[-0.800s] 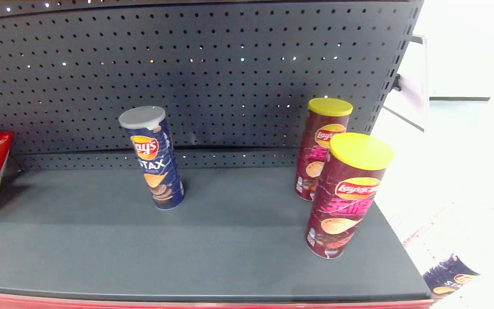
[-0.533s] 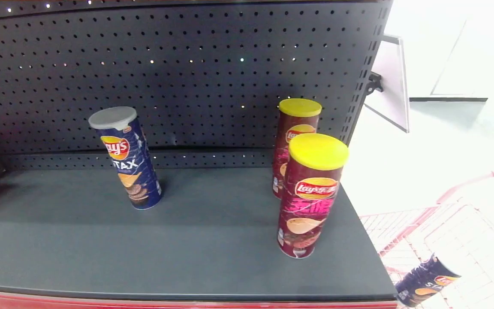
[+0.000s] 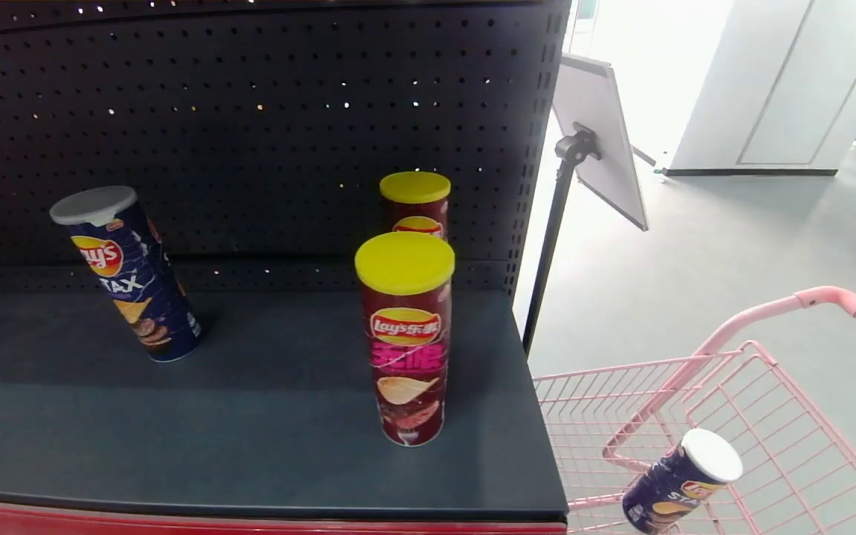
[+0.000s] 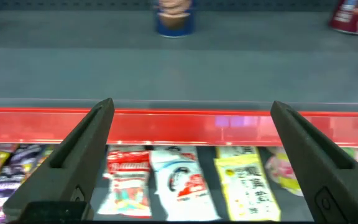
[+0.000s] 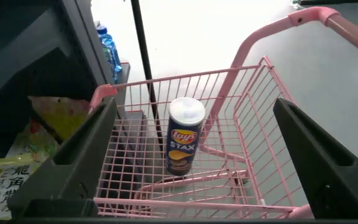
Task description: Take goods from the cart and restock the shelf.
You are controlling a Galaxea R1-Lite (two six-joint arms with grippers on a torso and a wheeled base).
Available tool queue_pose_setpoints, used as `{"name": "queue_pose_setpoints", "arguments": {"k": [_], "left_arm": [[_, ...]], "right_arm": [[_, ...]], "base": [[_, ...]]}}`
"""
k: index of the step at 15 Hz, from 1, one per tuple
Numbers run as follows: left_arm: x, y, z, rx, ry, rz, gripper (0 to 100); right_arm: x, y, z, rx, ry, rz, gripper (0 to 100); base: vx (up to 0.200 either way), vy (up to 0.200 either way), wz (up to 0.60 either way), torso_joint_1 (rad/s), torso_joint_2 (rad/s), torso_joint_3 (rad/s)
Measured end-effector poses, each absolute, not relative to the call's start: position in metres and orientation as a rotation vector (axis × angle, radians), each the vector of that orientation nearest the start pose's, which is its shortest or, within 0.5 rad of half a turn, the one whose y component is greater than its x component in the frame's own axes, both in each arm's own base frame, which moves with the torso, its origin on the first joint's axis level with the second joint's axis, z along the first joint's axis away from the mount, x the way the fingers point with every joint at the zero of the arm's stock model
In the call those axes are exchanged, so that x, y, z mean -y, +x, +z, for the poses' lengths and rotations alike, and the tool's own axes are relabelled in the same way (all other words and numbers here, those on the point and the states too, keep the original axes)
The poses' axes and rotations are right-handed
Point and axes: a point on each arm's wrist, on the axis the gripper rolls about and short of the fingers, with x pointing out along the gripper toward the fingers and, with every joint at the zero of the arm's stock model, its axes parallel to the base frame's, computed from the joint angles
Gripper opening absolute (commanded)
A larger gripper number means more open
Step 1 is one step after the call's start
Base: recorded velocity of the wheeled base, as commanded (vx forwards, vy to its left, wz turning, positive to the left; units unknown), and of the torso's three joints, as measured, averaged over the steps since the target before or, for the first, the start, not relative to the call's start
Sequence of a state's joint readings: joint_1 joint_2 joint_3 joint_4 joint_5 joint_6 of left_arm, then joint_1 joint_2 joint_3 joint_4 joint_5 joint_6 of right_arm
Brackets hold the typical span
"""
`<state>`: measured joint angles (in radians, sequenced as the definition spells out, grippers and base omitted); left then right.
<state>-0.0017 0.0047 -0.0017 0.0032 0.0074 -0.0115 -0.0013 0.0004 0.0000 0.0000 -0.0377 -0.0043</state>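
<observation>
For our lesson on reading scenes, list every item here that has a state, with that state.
Left blue can: upright on the shelf, lid on.
Front red can: upright, lid on.
Rear red can: upright, lid on.
Right blue can: standing in the cart, lid on.
Left gripper: fingers open, empty.
Right gripper: fingers open, empty.

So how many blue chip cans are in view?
2: one blue can on the shelf, left side; a second blue can in the pink cart; cart partly out of frame.
</observation>
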Motion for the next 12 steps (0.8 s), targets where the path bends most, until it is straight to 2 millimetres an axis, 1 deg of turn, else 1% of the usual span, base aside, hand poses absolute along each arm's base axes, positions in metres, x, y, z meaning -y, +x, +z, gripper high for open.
{"name": "queue_pose_setpoints", "arguments": {"k": [12], "left_arm": [[-0.0002,-0.0226,0.0757,-0.006,-0.012,0.006,100]], "right_arm": [[0.0008,-0.0228,0.0755,-0.001,-0.004,-0.039,100]], "base": [[0.000,-0.200,0.00,0.001,0.00,0.001]]}}
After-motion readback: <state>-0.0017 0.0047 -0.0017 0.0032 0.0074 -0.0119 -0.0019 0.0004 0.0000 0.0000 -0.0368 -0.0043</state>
